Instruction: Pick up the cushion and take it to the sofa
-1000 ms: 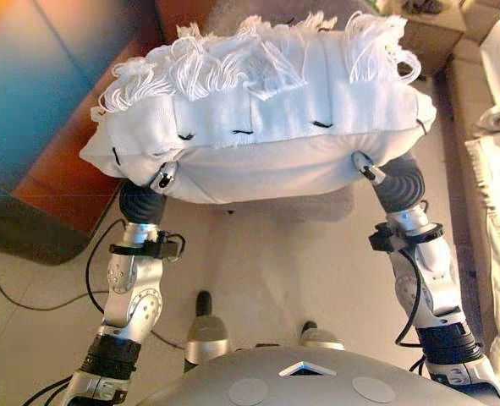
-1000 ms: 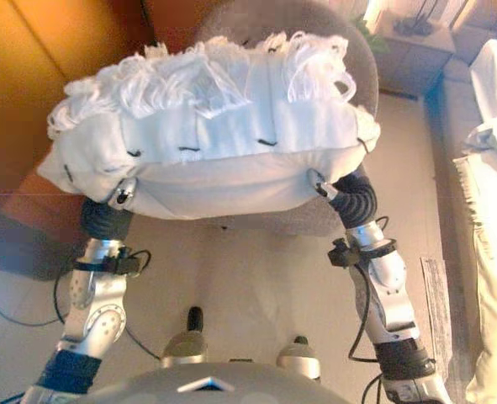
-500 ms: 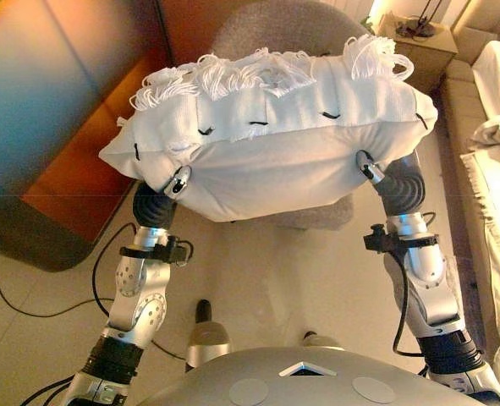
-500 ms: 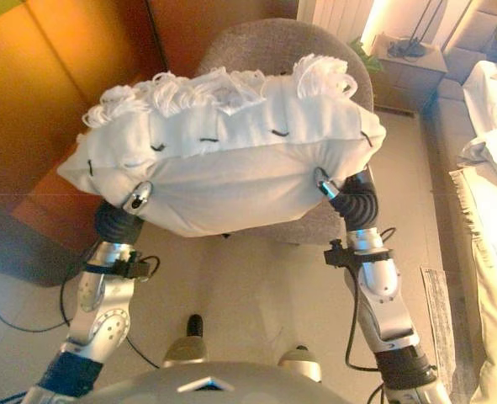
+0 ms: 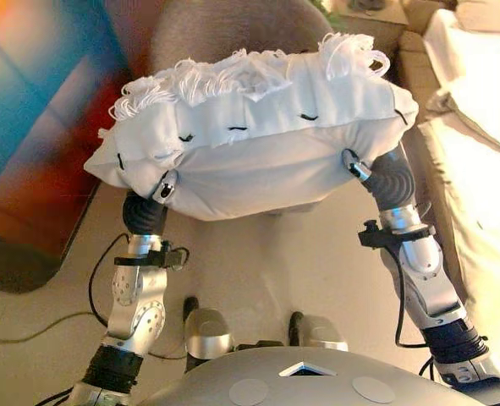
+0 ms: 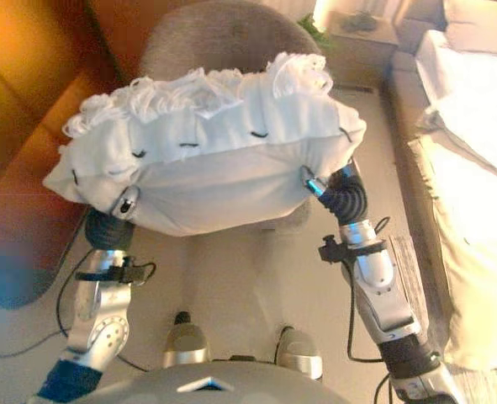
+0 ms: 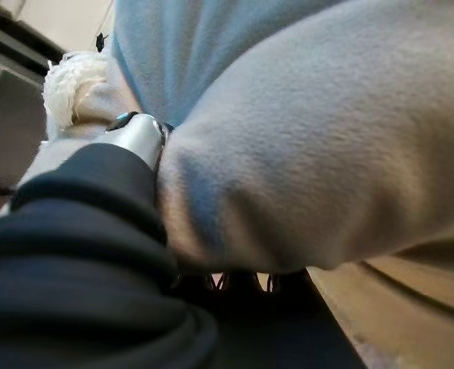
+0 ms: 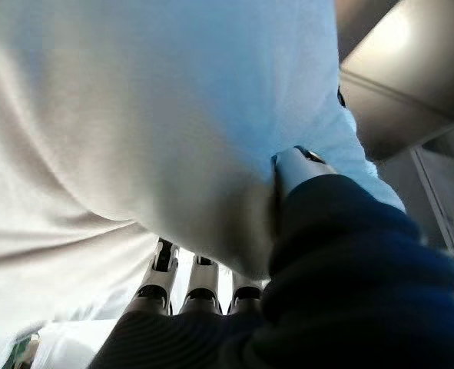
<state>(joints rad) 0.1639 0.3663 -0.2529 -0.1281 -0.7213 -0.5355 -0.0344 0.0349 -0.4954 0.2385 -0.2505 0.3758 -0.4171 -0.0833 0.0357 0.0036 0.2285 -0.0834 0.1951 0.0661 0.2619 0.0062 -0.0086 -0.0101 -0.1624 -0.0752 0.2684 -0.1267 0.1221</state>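
A white cushion [image 5: 258,144] with a fringe of white threads along its far edge rides at chest height on both hands. My left hand [image 5: 163,188] is under its left end, with the thumb [image 7: 138,134] dug into the near face. My right hand [image 5: 357,167] is under the right end, thumb [image 8: 299,163] pressed into the fabric and fingers [image 8: 165,284] reaching along the underside. The cushion hides most of both hands. The beige sofa [image 5: 486,194], draped with white cloth, runs along the right side.
A grey upholstered chair [image 5: 224,30] stands straight ahead, partly behind the cushion. A dark wooden cabinet [image 6: 29,126] lines the left side. A small side table [image 6: 362,29] stands at the far right beyond the chair. Pale floor [image 5: 266,262] lies below.
The whole view has swung right, so more of the sofa shows and the cabinet has slid left. The cushion stays held on both hands, at about the same height as before.
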